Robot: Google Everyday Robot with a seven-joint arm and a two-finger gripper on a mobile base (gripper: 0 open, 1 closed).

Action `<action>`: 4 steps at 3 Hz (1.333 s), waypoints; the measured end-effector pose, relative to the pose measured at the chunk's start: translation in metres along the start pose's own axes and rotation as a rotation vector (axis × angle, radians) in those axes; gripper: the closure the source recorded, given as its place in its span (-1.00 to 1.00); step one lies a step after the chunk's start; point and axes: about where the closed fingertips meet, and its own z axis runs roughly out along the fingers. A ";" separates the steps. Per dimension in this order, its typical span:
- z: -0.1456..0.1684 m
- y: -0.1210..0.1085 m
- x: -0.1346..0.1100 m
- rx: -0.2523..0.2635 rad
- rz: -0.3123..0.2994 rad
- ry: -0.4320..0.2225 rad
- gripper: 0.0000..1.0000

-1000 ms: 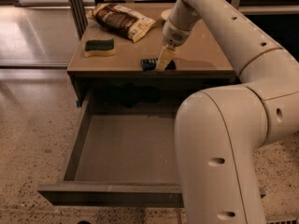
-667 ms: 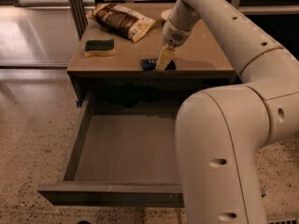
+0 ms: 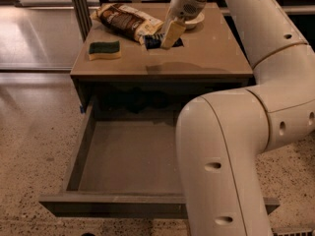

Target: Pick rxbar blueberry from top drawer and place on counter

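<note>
Rxbar blueberry [image 3: 151, 43], the object of this figure, hangs in my gripper above the counter [image 3: 206, 58] in the upper centre of the frame, out of the drawer.

Lower right, nearest: my arm [image 3: 221, 146], its pale elbow link filling the foreground and hiding the right part of the drawer. I fold it this way so that the forearm can climb the right edge of the frame and reach back over the tabletop from above.

Lower centre: the top drawer [image 3: 128, 156], pulled fully out, its flat bottom bare in every part I can see. Judged from this, the pick is done and nothing more is wanted from here.

Middle: the counter's front edge, with a bare stretch of tan surface behind it. That open area is a sound landing place, as the bar can lie flat there and clear of the edge.

Upper left: a green-and-yellow sponge [image 3: 104, 49], well apart from the bar and no part of the task.

Upper centre: my gripper [image 3: 172, 33], pointing down and tilted, directly over the bar's right part and holding it. I am still clamped on the wrapper. The bar's left end shows just beside the snack bag [image 3: 125, 19].

Top centre, farthest: a small white bowl [image 3: 194, 19], behind my wrist.

Judgement: the placing step is near its end.
</note>
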 end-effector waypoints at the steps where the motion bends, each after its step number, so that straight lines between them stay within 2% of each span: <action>1: -0.025 -0.014 -0.034 0.071 -0.076 -0.011 1.00; 2: -0.010 -0.033 -0.032 0.121 -0.092 0.046 1.00; 3: 0.021 -0.044 -0.015 0.120 -0.072 0.112 1.00; 4: 0.064 -0.027 -0.001 0.006 -0.070 0.199 1.00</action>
